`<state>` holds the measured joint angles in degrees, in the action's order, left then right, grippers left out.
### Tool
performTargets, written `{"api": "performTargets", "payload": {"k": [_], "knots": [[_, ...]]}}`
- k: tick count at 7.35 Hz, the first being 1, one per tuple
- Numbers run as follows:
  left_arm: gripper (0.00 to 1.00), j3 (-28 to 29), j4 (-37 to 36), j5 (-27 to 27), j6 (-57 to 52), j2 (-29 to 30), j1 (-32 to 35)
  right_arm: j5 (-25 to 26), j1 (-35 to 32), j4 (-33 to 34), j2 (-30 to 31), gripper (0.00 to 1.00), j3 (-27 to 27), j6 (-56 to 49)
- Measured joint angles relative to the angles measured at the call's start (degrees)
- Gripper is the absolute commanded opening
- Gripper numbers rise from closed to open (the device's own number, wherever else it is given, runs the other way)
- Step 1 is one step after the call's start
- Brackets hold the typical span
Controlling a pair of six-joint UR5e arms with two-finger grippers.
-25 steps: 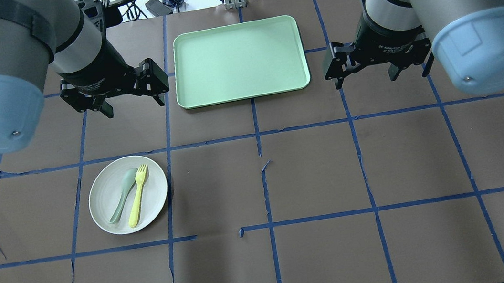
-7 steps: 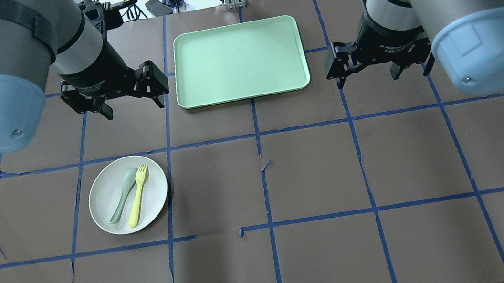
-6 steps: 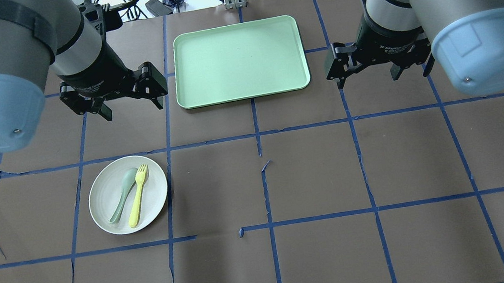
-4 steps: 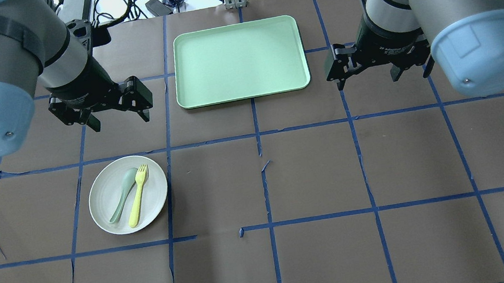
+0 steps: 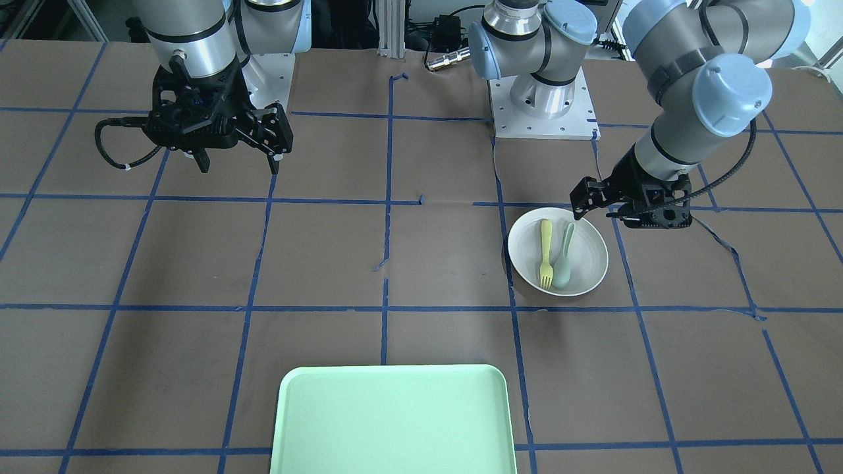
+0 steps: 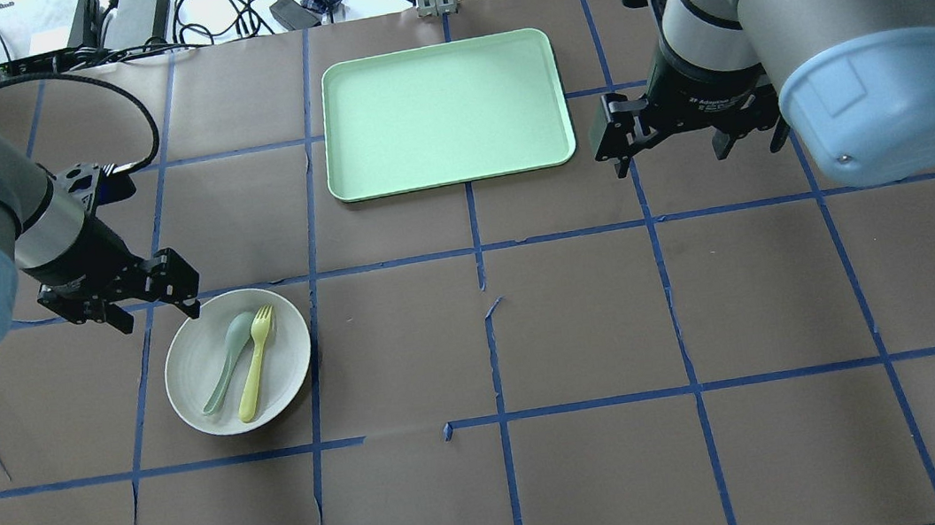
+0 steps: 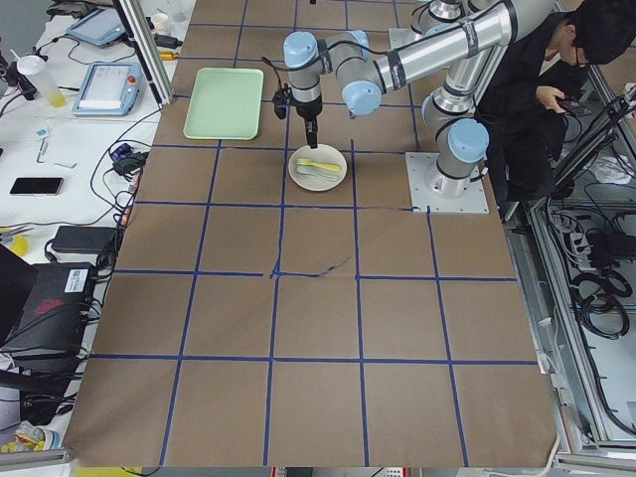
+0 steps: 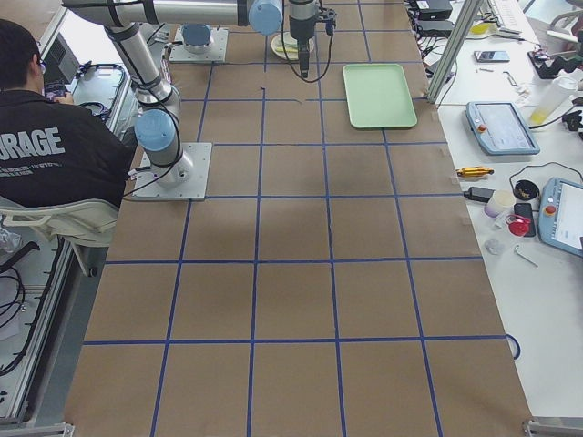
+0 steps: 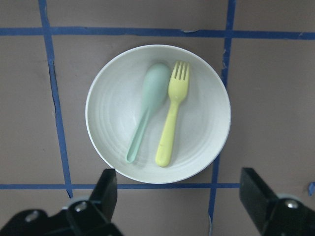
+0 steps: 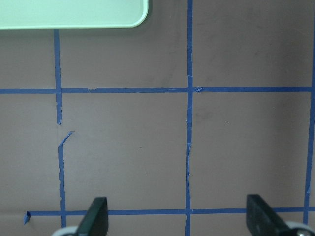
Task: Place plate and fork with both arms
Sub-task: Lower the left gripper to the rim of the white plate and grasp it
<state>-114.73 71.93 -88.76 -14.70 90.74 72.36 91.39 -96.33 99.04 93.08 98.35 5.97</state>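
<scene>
The off-white plate (image 6: 193, 367) sits on the table's left side, and also shows in the front view (image 5: 586, 253) and left wrist view (image 9: 113, 113). The pale-yellow fork (image 6: 257, 361) (image 5: 545, 250) (image 9: 170, 123) lies in it beside a grey-green spoon (image 6: 228, 363) (image 9: 145, 108). My left gripper (image 6: 154, 312) (image 5: 631, 214) (image 9: 179, 196) is open and empty, above the plate's far-left rim. My right gripper (image 6: 673, 159) (image 5: 238, 163) (image 10: 178, 219) is open and empty, just right of the tray, over bare table.
A mint-green rectangular tray (image 6: 445, 114) (image 5: 395, 421) (image 10: 74, 12) lies at the far middle of the table. Brown paper with blue tape lines covers the table. Cables and devices lie beyond the far edge. A seated person (image 8: 55, 137) is beside the robot base.
My left arm has swung away from the tray's left side, toward me and down, to the plate's far-left rim. The right gripper has shifted slightly left. Plate, fork and spoon have not moved.
</scene>
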Motion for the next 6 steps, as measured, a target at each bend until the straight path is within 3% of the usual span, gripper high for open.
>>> {"api": "performTargets", "payload": {"k": [1, 2, 4, 5, 6], "knots": [[0.82, -5.3, -7.9, 0.0, -1.7, 1.5, -2.3, 0.0, 0.0, 0.0, -0.1, 1.00, 0.0, 0.0], [0.72, -9.6, -15.8, -0.1, -2.4, 3.4, -3.4, 0.0, -0.1, 0.0, -0.1, 1.00, 0.0, 0.0], [0.71, -12.9, -23.6, -0.1, -4.1, 7.2, -4.6, 0.0, -0.1, 0.0, -0.1, 1.00, -0.1, 0.0], [0.64, -13.3, -25.5, -0.2, -4.6, 8.7, -5.5, 0.0, -0.1, 0.0, -0.1, 1.00, -0.1, 0.0], [0.36, -13.3, -26.6, -0.1, -4.8, 9.6, -6.1, 0.0, -0.1, 0.0, -0.1, 1.00, -0.1, 0.0]]}}
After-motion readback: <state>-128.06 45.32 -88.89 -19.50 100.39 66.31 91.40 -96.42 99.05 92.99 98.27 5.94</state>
